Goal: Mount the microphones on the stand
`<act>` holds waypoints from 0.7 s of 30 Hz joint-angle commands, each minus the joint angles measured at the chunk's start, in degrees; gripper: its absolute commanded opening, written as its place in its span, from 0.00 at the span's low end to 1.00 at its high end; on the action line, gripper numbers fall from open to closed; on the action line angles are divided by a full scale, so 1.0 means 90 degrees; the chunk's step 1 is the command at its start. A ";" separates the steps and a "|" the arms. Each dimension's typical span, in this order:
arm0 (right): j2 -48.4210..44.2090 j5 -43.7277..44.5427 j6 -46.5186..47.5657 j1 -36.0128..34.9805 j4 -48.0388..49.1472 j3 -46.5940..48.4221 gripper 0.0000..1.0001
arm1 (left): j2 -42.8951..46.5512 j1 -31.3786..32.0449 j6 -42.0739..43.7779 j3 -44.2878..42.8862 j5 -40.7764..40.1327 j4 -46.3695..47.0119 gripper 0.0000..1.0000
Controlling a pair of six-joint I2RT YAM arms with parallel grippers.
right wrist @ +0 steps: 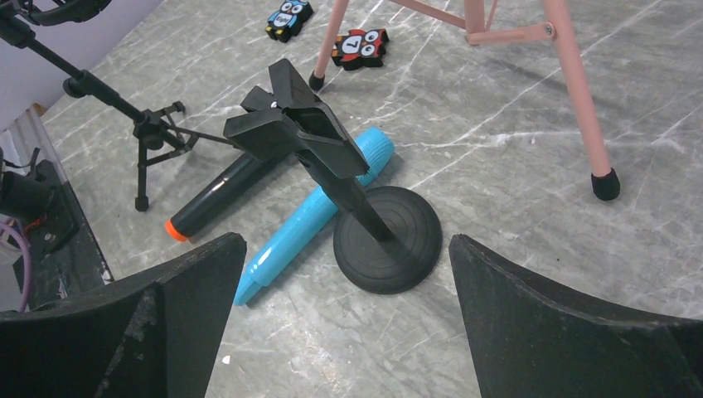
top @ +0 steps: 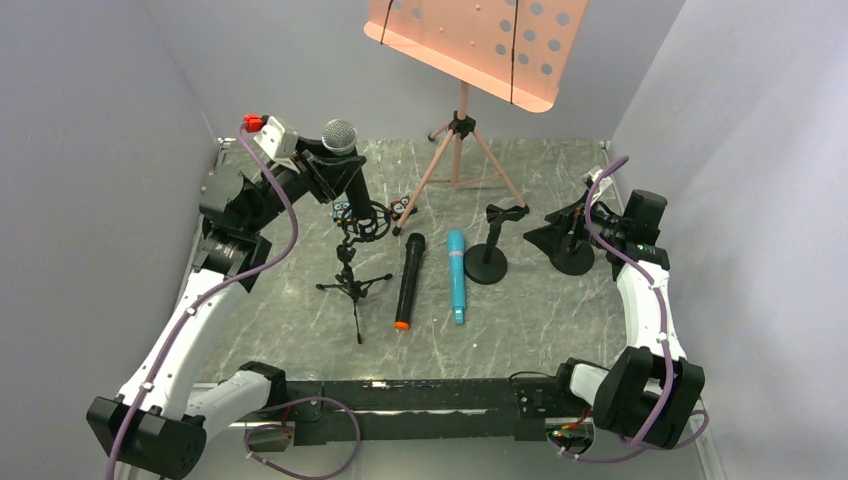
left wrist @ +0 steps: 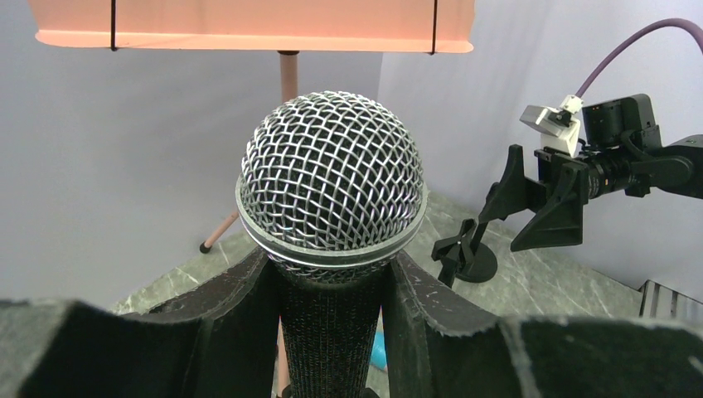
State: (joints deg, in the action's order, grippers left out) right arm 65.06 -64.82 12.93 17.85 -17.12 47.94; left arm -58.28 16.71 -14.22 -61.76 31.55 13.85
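- Top view: the left pincer (top: 340,168) is closed around the body of the silver-mesh microphone (top: 340,135). It holds the microphone nearly upright, mesh head above the fingers.
- Just under that pincer the tripod stand (top: 352,275) stands on the table (top: 560,330). Its ring holder is near the microphone's lower end; whether they touch I cannot tell.
- Between the two pincers, the black microphone with the orange cap (top: 408,282) and the turquoise microphone (top: 456,275) lie flat, side by side and slightly apart.
- The right pincer (top: 547,230) is spread wide and holds nothing. The clip stand (top: 487,262) is just ahead of its fingertips.
- Left wrist view: both fingers (left wrist: 236,323) press against the black handle, and the mesh head (left wrist: 332,178) rises between and above them.
- Beyond the left pincer the pink music stand (left wrist: 249,21) fills the top edge. Off to the right, the right pincer (left wrist: 530,207) hangs above a round-based clip stand (left wrist: 468,253).
- Right wrist view: the clip stand's round base (right wrist: 387,240) sits in the wide gap between the fingers (right wrist: 157,323), apart from both, its clip tilted away.
- Just behind the base lies the turquoise microphone (right wrist: 315,211), with the orange-capped one (right wrist: 211,203) beside it.
- Farther off are the tripod stand's legs (right wrist: 149,133), two owl figurines (right wrist: 362,47) and the music stand's legs (right wrist: 576,91).
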 commanded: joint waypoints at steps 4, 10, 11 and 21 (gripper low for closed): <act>-0.0014 -0.0037 0.0172 -0.0031 0.0125 0.0181 1.00 | -0.0069 0.0038 0.0124 0.0016 -0.0040 0.0327 0.00; -0.0009 -0.0025 0.0185 -0.0031 0.0111 0.0191 1.00 | -0.0107 0.0038 0.0152 0.0050 0.0001 0.0243 0.00; -0.0004 -0.0028 0.0185 -0.0031 0.0107 0.0191 1.00 | -0.0115 0.0038 0.0170 0.0064 0.0005 0.0219 0.00; -0.0006 -0.0022 0.0194 -0.0035 0.0096 0.0200 1.00 | -0.0077 0.0038 0.0232 -0.0013 0.0117 -0.0225 0.00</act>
State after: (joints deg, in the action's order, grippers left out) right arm 65.06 -64.79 13.34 17.80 -17.15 47.94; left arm -59.61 16.78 -13.15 -60.97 31.66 13.54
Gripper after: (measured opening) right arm 0.995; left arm 0.446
